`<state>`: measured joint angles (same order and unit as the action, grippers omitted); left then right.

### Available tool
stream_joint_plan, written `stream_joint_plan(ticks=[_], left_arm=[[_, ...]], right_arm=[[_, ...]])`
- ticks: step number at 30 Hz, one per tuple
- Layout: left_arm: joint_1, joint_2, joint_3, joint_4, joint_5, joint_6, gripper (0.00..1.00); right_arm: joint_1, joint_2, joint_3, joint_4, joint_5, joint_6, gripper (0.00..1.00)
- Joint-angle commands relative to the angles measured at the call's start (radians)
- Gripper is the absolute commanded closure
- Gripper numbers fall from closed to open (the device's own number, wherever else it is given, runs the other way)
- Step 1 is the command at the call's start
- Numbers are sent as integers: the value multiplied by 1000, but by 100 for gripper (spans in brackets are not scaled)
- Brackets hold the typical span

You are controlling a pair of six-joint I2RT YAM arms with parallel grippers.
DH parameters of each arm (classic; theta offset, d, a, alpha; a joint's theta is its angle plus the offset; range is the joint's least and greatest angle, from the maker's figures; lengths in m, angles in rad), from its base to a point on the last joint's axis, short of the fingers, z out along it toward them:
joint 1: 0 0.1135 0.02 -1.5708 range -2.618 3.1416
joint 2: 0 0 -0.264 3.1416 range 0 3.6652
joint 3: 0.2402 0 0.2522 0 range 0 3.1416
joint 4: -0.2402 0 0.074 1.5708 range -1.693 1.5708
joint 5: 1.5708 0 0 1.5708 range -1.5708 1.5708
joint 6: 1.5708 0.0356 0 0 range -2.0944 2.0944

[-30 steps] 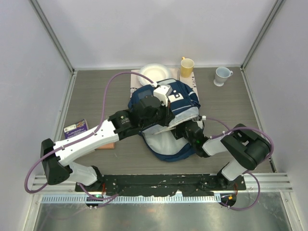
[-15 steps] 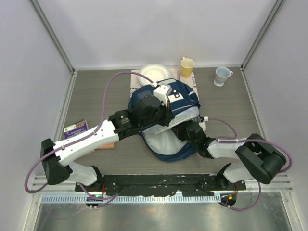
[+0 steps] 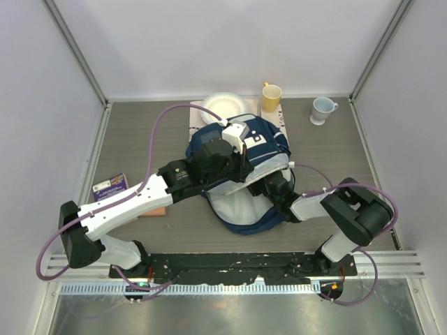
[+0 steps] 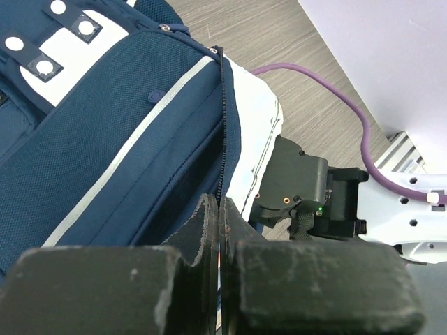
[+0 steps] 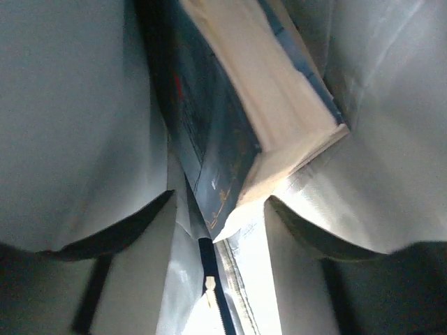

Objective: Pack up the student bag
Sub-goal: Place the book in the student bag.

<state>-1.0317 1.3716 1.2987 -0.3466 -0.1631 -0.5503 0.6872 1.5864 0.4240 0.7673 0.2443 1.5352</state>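
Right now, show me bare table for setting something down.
Free: table between left wall and bag; also between bag, mug and right wall. Crowded: centre, with bag, left arm, right arm; far edge, with plate and cup.

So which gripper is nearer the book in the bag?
Right: the right gripper is inside the student bag, book just ahead; left gripper pinches the rim outside.

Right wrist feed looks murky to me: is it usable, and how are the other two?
Right wrist: dim inside the student bag, its fingers dark blurs, bright glare at the bottom, yet the book edge reads. Left wrist: bag fabric sharp, near fingers blurred. Top external: even light, sharp.
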Motion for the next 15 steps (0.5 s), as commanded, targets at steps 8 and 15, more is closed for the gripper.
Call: stream_joint_plan(ticks=[8,15], left_arm=[[10,-32,-4,104,-4,-10,100],[18,-32,-7,92,-19,-7,100]], right_arm=[[0,-316,-140,-69,-16,-102,21],[20,-633,-94,-480,-31,-217,21]])
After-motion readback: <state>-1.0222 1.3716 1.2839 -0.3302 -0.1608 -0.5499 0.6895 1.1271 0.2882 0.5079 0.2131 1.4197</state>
